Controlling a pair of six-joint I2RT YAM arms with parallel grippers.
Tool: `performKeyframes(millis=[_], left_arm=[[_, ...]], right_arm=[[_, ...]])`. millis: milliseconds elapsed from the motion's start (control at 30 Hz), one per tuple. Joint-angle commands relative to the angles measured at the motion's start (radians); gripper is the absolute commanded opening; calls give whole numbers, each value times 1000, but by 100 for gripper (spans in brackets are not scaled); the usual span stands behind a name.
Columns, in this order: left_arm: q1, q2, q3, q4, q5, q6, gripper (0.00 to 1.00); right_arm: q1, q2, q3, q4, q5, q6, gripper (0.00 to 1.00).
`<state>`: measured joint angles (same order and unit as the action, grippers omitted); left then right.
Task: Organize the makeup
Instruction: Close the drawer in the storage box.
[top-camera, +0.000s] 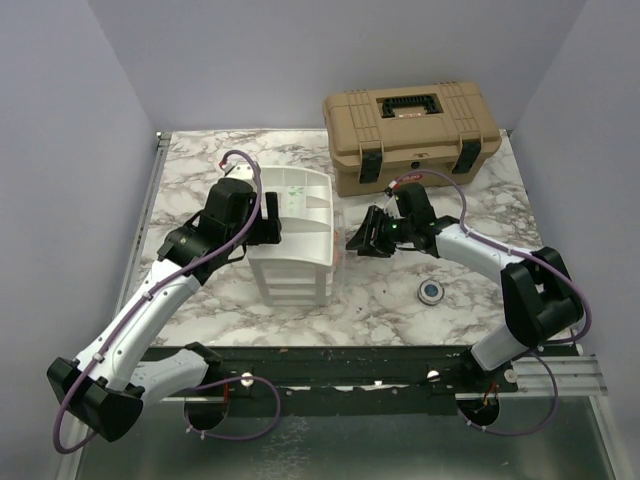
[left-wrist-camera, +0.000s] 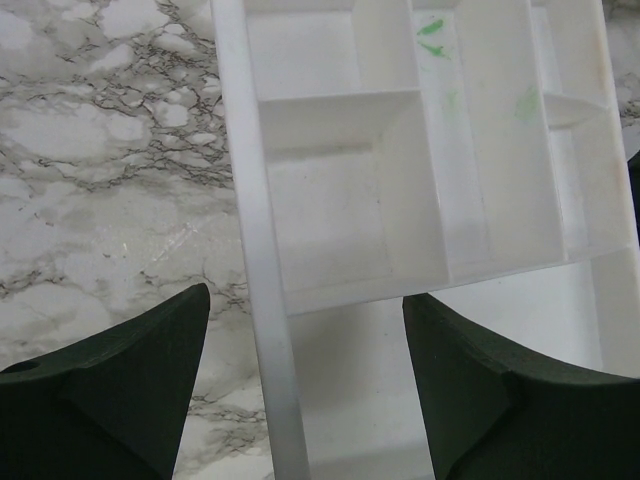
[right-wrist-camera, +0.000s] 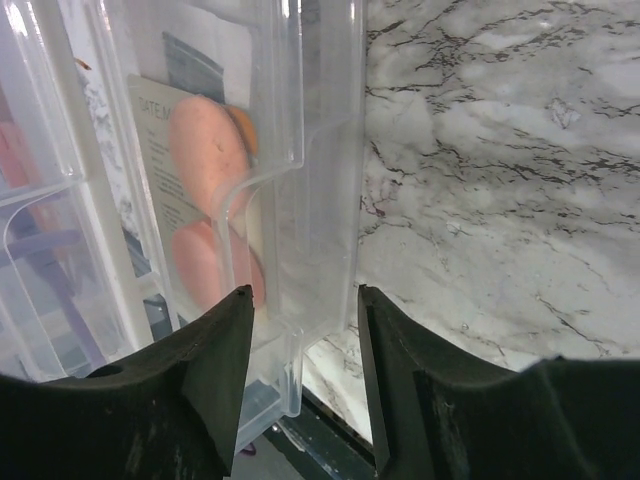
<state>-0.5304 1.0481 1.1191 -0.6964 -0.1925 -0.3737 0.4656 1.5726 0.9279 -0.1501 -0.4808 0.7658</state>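
One compact (top-camera: 431, 291) on marbled table (top-camera: 190, 170), lilac walls (top-camera: 250, 60).

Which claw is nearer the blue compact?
Right. The right claw, on the drawer, is just left of and beyond the compact; the left claw is farther left, over the unit.

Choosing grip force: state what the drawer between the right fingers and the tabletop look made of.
Clear drawer: transparent glossy plastic, apparently; pink discs show through it. Tabletop: marble-patterned, grey-veined white, faintly glossy; stone or laminate, cannot tell.

Marble table (top-camera: 200, 170), pale lavender walls (top-camera: 300, 60)
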Motion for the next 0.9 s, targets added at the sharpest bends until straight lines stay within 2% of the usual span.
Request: performKeyframes(millis=[0,233,600,867], left_arm=[[1,8,16,23,36,6,80],[1,30,0,62,141,34,79],[1,70,-16,144,324,43,79],[1,121,-6,195,383,36,79]], right_arm=[[1,-28,10,-41,68,-20,52],[2,6,-2,96,-106,-1,51],[2,32,-10,136,-155,-5,51],[2,33,-38,213,-160,38,50]])
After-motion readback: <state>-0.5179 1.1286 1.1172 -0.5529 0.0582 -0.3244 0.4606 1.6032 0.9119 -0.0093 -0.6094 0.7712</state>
